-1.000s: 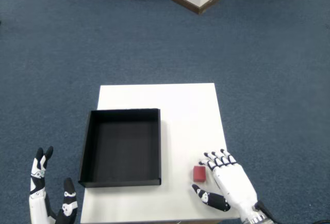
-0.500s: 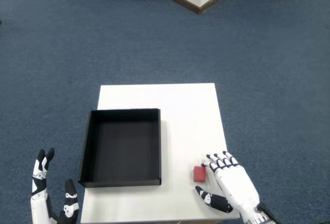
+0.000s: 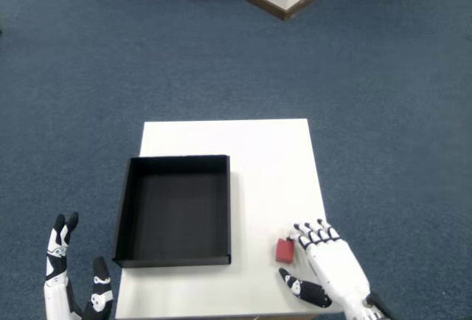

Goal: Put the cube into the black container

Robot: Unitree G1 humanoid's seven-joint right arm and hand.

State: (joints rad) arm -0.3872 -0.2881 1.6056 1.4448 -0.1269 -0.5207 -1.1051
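Head view. The right hand (image 3: 330, 270) rests at the near right corner of the white desk (image 3: 258, 150), its fingers (image 3: 310, 233) spread wide and holding nothing, fingertips just beside or touching the red cube (image 3: 285, 250); contact cannot be confirmed. The cube lies on the desk, right of the black container (image 3: 175, 210) and outside it. The left hand (image 3: 70, 283) hangs beyond the desk's near left edge. Farther off, blue carpet (image 3: 110, 62).
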